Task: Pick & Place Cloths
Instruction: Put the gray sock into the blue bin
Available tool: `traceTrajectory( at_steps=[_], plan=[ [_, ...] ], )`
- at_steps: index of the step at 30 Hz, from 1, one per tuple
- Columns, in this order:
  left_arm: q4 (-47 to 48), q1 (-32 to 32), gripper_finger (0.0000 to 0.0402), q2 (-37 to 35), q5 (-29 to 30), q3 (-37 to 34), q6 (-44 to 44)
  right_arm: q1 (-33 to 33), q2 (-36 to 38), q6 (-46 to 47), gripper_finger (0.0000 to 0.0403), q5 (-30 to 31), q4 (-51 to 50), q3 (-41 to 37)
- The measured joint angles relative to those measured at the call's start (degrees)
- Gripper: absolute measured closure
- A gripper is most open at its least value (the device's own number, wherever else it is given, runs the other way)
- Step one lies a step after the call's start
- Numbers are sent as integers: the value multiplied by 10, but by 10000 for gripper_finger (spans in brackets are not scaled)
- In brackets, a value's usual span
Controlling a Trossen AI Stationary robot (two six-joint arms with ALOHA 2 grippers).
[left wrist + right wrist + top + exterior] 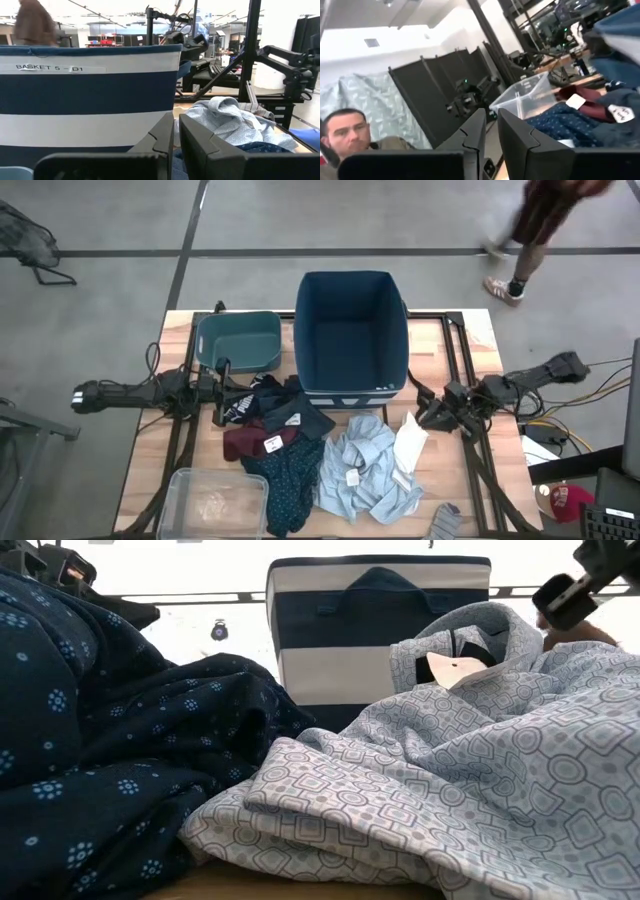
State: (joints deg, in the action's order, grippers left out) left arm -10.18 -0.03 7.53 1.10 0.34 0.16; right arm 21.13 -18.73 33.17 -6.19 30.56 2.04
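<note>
The cloths lie in a heap on the table's near middle. In the high view I see the black one with a white logo (240,406), the maroon one (252,443), the navy patterned one (287,483), the pale blue-grey one (365,470) and the white one (408,442), several with paper tags. My left gripper (226,392) stands at the heap's left edge, shut (175,136). My right gripper (434,417) stands just right of the white cloth, shut (491,134). In the low view the navy patterned cloth (100,740) and the pale blue-grey cloth (450,770) fill the front.
A tall navy striped bin (350,380) stands behind the heap, a teal bin (238,340) to its left, and a clear plastic bin (190,480) at the near left corner. A grey sock (445,520) lies near the front edge. A person (530,230) walks past the far side.
</note>
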Motion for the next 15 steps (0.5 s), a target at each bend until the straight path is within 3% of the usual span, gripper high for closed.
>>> traceTrajectory(
  at_steps=[5,7,10,15],
  plan=[
    [0,0,367,0,0,0,0,96,-105,-26,356,49,170,7],
    [0,0,367,0,0,0,0,138,-153,-60,351,67,195,28],
    [0,0,367,0,0,0,0,193,-227,-93,343,117,149,91],
    [0,0,367,0,0,0,0,257,-354,-97,319,165,-50,253]
  ],
)
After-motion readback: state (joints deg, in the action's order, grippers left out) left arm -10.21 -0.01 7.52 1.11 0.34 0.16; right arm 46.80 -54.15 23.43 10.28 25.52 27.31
